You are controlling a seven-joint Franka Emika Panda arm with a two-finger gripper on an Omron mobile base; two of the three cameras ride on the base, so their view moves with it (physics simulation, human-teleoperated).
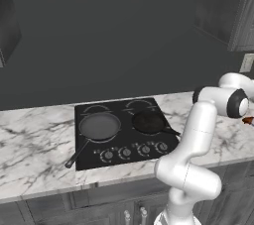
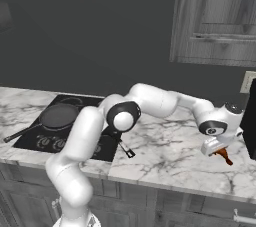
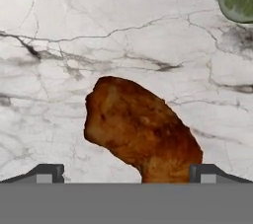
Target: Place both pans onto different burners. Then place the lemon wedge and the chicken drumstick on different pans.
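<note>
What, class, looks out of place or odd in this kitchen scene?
The chicken drumstick lies bare on the marble counter, far right of the cooktop. Both pans, grey pan and black pan, sit empty on burners. Nothing looks spilled or damaged.

kitchen: cooktop (image 1: 124, 132), marble counter (image 1: 34, 149)

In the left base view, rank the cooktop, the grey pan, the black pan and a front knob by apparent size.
1. Cooktop: largest.
2. Grey pan: wider bowl, long handle.
3. Black pan: somewhat smaller, though it sits at a similar depth, so the gap looks real.
4. Front knob: smallest by far.
</note>
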